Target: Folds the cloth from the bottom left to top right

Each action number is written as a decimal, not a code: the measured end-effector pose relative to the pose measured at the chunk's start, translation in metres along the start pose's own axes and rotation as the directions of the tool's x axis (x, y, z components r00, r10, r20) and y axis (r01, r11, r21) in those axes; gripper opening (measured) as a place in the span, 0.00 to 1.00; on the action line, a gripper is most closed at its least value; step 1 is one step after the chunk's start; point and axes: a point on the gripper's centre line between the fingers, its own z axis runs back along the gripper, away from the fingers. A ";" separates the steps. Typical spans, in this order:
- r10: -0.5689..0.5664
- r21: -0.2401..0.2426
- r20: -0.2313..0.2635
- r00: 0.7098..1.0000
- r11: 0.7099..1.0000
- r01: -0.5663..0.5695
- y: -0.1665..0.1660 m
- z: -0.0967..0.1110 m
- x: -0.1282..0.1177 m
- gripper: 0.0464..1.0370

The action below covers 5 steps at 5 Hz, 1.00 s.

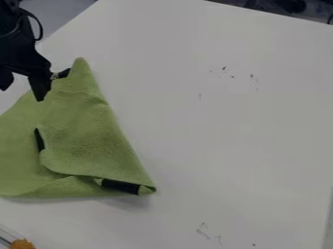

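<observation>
Where green cloth (91, 146) leaves view, claw (22, 94) nearby, arm (18, 46) cropped.

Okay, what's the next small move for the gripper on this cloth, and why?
Probably ease the gripper down toward the cloth's lower left: it hangs near the top corner, while that side looks flat, outside the folded flap.

So on my feed I've got a white table (228, 141) with small dark marks (224, 68) up top and near the bottom. There's a green cloth (91, 138) lying on the left, partly folded over, black bits (121, 186) showing at its folds.
</observation>
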 end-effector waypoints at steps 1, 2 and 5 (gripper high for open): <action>0.004 -0.015 -0.021 1.000 1.000 -0.004 -0.003 -0.006 -0.004 0.96; 0.059 -0.025 -0.044 0.997 0.998 -0.061 0.010 -0.012 -0.022 0.96; 0.277 0.018 -0.036 0.960 0.961 -0.277 0.054 -0.033 -0.086 0.96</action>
